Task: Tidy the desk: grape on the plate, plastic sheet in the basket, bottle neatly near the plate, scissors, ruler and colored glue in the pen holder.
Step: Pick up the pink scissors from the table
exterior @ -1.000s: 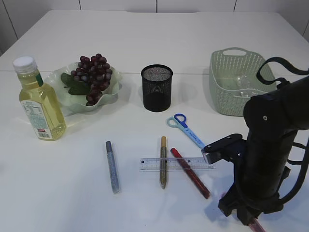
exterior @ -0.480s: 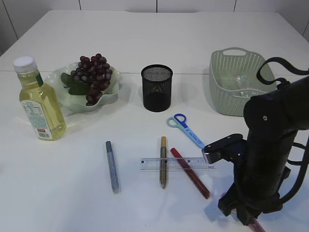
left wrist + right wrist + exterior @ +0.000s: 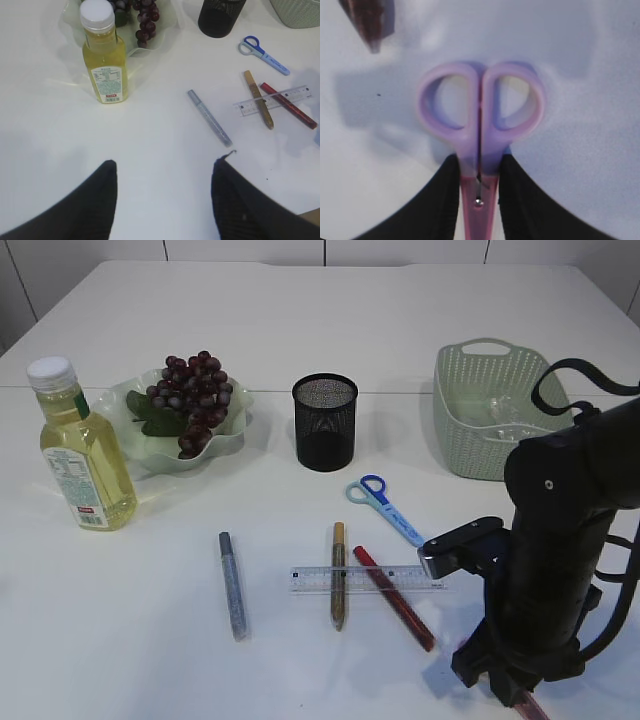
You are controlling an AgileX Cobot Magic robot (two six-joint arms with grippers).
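My right gripper [image 3: 479,172] is shut on the neck of pink-and-purple scissors [image 3: 480,107], low at the table's front right [image 3: 520,695]. Blue scissors [image 3: 385,508] lie beside the black mesh pen holder [image 3: 325,422]. A clear ruler [image 3: 368,579] lies crossed with gold [image 3: 339,575] and red [image 3: 394,597] glue pens; a silver one [image 3: 232,585] lies to the left. Grapes [image 3: 195,390] rest on the green plate [image 3: 235,435], with the yellow bottle [image 3: 85,455] upright beside it. My left gripper [image 3: 162,200] is open and empty above bare table in front of the bottle [image 3: 105,60].
A pale green basket [image 3: 490,410] stands at the back right with something clear inside. The right arm's black body [image 3: 555,540] stands over the front right corner. The red glue pen's tip [image 3: 367,20] lies close to the held scissors.
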